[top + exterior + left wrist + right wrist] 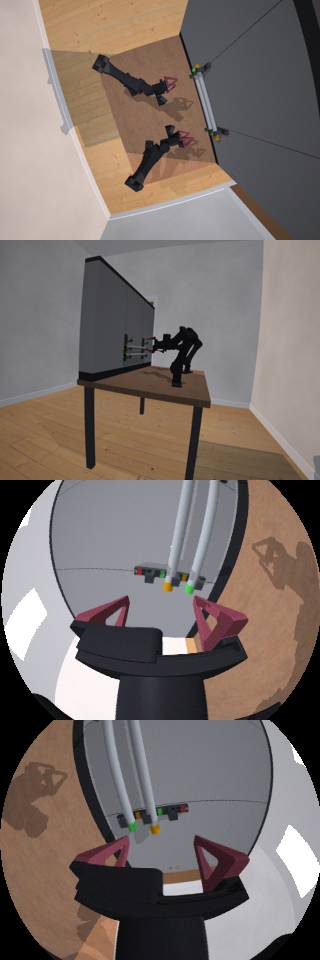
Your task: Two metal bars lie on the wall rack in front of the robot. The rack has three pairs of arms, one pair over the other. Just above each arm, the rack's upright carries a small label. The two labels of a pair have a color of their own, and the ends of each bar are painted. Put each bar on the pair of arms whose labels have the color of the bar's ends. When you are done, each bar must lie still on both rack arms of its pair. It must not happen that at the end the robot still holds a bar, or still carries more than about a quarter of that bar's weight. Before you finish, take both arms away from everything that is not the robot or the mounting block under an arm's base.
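Metal bars, both on the rack, both on the wrong pair. Orange-ended bar [207, 103] [135, 347] [180, 535] [142, 770] lies on the middle arms, green-ended bar [202, 103] [135, 355] [204, 535] [116, 775] on the bottom arms.

Big stuff: dark wall panel [258, 77] [108, 317] [100, 530] [225, 760] at the far side of the table [149, 64] [144, 392] [295, 630] [50, 820], robot bases at the near side. Rack [204, 68] [126, 339] [150, 577] [173, 814] is on the panel, bars running left to right across it.

Left gripper [176, 82] [149, 344] [161, 598] faces the left half, fingers spread wide, nothing between. Right gripper [191, 136] [162, 346] [161, 838] faces the right half, also spread and empty. Both apart from the bars.

Labels, top down: red labels [126, 336] [140, 571] [183, 808], green labels [162, 574] [160, 812], orange labels [185, 577] [138, 815].

Progress: no bar correctly placed. Left to do: swap them, orange to bottom, green to middle. Red pair holds no bar, so probably the parking spot. Then release and back off. Likely next: both grippers line up on one bar, likely the orange-ended one. Risk: uneven lift tips it off.
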Available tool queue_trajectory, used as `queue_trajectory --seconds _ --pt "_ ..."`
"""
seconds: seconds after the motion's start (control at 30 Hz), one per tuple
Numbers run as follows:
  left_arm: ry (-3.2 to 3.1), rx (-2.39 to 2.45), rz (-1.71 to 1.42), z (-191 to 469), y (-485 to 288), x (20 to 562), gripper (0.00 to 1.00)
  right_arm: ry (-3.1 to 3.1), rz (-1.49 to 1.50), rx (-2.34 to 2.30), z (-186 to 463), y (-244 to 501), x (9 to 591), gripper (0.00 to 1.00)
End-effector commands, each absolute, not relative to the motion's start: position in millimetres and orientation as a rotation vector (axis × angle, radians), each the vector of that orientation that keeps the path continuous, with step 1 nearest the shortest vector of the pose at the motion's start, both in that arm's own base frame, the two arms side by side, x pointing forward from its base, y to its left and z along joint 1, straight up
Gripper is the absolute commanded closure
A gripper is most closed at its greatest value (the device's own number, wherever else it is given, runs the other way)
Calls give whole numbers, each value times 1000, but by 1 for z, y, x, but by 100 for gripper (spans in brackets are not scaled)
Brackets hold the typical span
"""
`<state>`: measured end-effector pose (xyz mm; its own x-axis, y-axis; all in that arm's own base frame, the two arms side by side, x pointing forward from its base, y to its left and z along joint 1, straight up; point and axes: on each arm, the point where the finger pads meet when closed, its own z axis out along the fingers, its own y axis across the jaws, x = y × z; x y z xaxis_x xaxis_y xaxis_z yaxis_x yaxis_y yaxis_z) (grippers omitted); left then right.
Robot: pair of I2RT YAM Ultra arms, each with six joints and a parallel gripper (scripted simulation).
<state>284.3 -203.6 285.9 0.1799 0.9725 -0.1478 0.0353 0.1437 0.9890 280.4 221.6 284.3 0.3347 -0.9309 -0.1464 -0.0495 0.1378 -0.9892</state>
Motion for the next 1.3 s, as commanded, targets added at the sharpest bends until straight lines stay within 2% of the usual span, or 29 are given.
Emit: queue_trajectory --seconds 0.0,1.27 --pt "1130 1207 1000 285 -209 281 0 1005 -877 -1272 285 227 277 0" --pt "1071 1292 1071 276 -226 273 0 937 -937 -1360 276 246 269 0"
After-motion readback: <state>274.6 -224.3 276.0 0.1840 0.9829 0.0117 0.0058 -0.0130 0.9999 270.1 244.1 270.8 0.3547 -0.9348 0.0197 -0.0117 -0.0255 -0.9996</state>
